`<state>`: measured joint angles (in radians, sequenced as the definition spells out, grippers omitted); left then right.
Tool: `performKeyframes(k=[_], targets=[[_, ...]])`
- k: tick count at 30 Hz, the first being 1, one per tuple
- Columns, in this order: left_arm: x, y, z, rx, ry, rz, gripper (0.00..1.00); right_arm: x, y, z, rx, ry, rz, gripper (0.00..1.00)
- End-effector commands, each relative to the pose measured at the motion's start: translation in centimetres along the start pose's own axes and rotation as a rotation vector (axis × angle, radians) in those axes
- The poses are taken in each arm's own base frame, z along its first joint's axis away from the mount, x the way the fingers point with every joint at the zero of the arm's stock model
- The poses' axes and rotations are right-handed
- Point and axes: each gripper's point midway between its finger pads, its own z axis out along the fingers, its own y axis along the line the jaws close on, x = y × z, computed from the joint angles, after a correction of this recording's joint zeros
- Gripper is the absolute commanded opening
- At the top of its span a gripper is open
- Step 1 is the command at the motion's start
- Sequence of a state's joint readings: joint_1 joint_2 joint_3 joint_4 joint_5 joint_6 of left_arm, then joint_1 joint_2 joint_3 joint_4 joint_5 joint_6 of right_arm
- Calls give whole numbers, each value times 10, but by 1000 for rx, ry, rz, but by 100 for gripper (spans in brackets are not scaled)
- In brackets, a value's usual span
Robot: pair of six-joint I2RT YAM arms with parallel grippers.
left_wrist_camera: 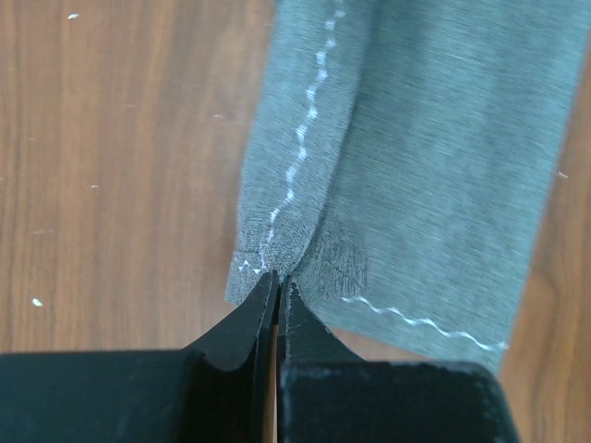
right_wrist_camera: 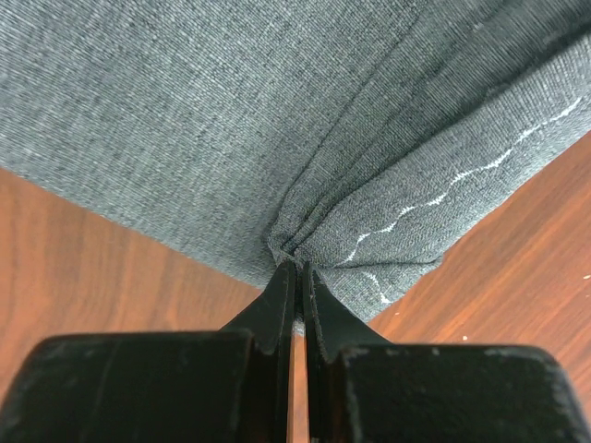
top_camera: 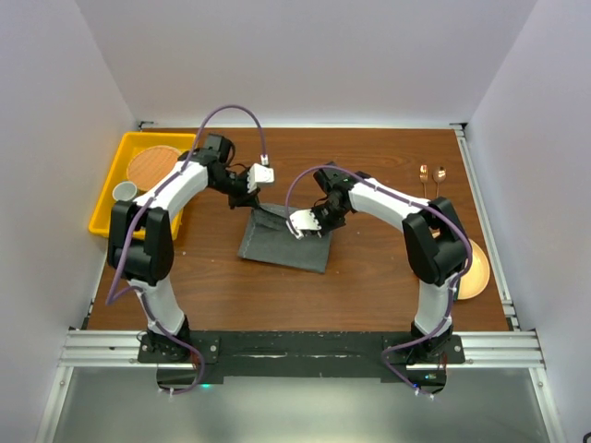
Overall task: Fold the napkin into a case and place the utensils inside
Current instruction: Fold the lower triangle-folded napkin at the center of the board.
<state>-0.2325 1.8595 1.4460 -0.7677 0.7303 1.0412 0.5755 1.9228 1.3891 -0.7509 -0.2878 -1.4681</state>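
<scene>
Closest to the lens in each wrist view are my black fingertips (left_wrist_camera: 245, 328), pressed together on cloth. My left gripper (left_wrist_camera: 277, 281) is clamped on a hemmed corner of the napkin (left_wrist_camera: 416, 185), and my right gripper (right_wrist_camera: 297, 268) is clamped on a bunched corner of its own. I judge that I hold two corners at once so the cloth can be carried over evenly into the next fold toward a case. From above, the napkin lies at the centre of the table (top_camera: 369, 286), between my arms, and looks folded at least once into a smaller dark grey shape. Its weave is fine, its hem is a wavy pale stitch, and creases fan out from each pinch. Utensils (top_camera: 431, 175) lie at the upper right, side by side.
</scene>
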Motion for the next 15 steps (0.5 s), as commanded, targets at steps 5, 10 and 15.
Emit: performKeyframes(k=[5,10,15], targets=[[16,-37,4,43,-7,51,0,-9,15,-8,12,-44,91,0],[38,-31,20,-9,22,32,5,-11,15,6,13,-59,155,0],[49,-13,29,-96,48,-22,17,-10,13,18,5,-75,226,0]])
